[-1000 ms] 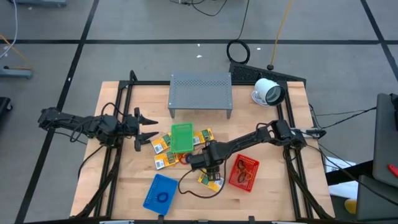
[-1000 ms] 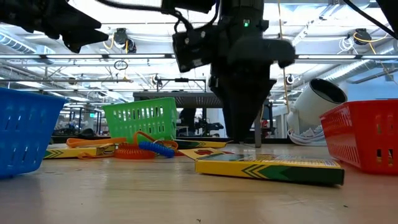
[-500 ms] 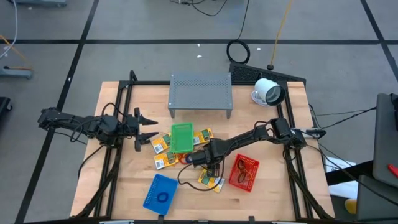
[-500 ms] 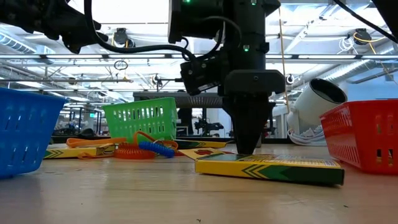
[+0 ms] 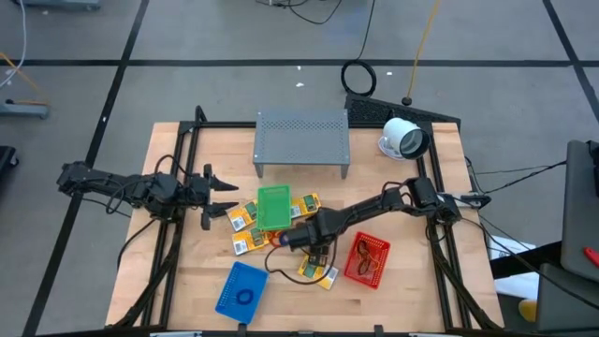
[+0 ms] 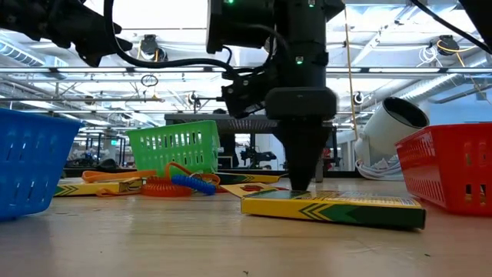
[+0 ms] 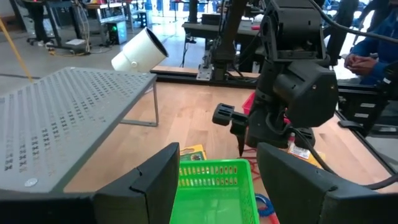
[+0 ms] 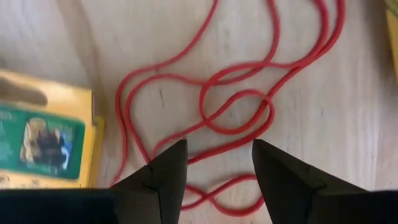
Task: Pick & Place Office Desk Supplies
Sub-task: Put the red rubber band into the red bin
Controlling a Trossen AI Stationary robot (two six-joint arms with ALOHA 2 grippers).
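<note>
My right gripper (image 5: 312, 240) points straight down at the middle of the table, open, its tips low over the wood (image 6: 301, 183). In the right wrist view thin red-orange rubber bands (image 8: 236, 112) lie looped on the table, some loops between and just beyond my gripper (image 8: 214, 171). A yellow packet with a green label (image 8: 43, 140) lies flat beside them. More yellow packets (image 5: 243, 219) lie around the green basket (image 5: 274, 207), one (image 6: 330, 208) near the front. My left gripper (image 5: 223, 193) waits open and level at the left.
A blue basket (image 5: 241, 290) stands near the front edge and a red basket (image 5: 367, 260) at the front right. The grey perforated shelf (image 5: 301, 140) and a white round device (image 5: 402, 139) stand at the far side. Orange and blue coils (image 6: 177, 185) lie by the green basket.
My right gripper has sunk a little toward the table and rolled about its downward line, still pointing down, its fingers as wide apart as before. The rubber bands and packets lie as they did.
</note>
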